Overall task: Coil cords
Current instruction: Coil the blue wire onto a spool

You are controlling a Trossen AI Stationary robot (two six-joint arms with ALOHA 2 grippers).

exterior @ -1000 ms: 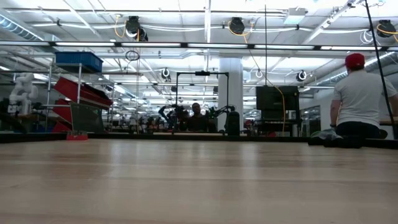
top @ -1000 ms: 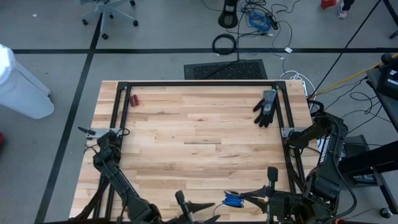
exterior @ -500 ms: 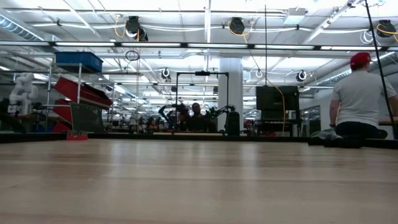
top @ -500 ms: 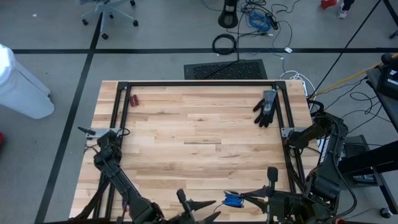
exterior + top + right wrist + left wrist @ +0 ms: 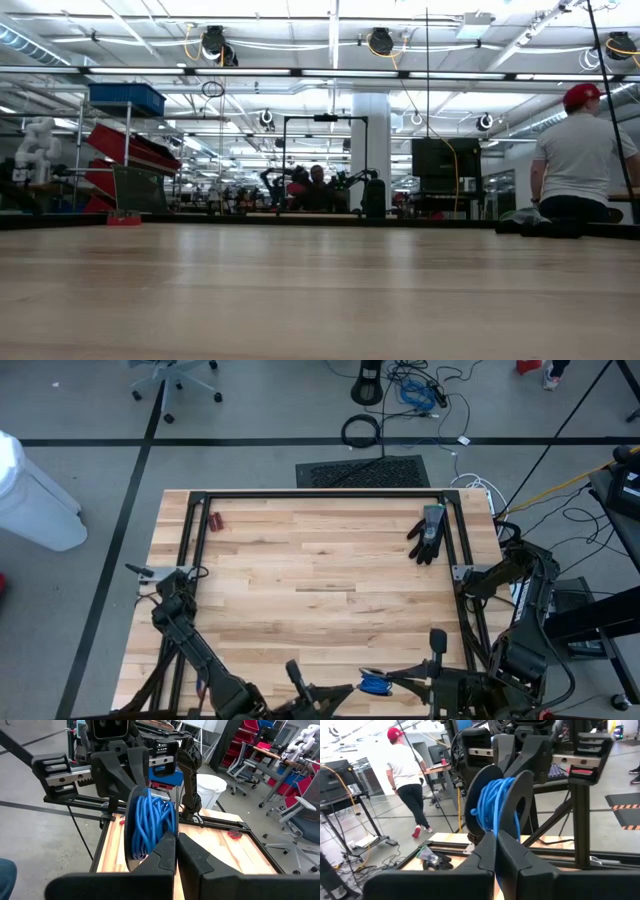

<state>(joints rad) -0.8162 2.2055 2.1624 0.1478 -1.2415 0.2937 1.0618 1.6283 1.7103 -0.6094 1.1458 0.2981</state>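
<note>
I see both hands at the table's [image 5: 300, 560] near edge, the left hand [image 5: 496, 851] and the right hand [image 5: 176, 851] each pressed together on the bright blue cords [image 5: 373, 682] between them, with the broad middle boards bare.

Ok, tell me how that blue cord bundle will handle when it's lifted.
Held between left gripper and right gripper, the blue cord shows thin loose loops: wound on a stiff black spool, so likely to stay together. It is smaller than the black glove, so likely light.
</note>
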